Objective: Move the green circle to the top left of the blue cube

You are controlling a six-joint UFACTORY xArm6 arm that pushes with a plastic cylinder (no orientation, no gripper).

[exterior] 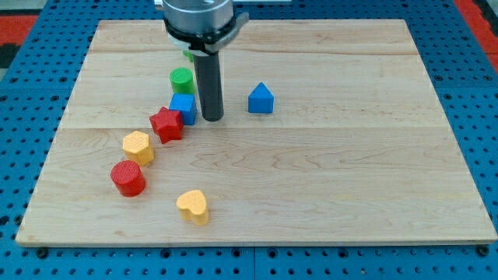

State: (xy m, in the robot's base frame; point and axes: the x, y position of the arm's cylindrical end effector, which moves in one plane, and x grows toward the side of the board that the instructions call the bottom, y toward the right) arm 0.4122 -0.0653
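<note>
The green circle stands on the wooden board, just above the blue cube and touching or nearly touching it. My tip rests on the board just right of the blue cube and below right of the green circle. The rod rises from there toward the view's top and hides part of another green block behind it.
A red star touches the blue cube's lower left. A yellow hexagon, a red cylinder and a yellow heart lie further toward the lower left. A blue house-shaped block sits right of my tip.
</note>
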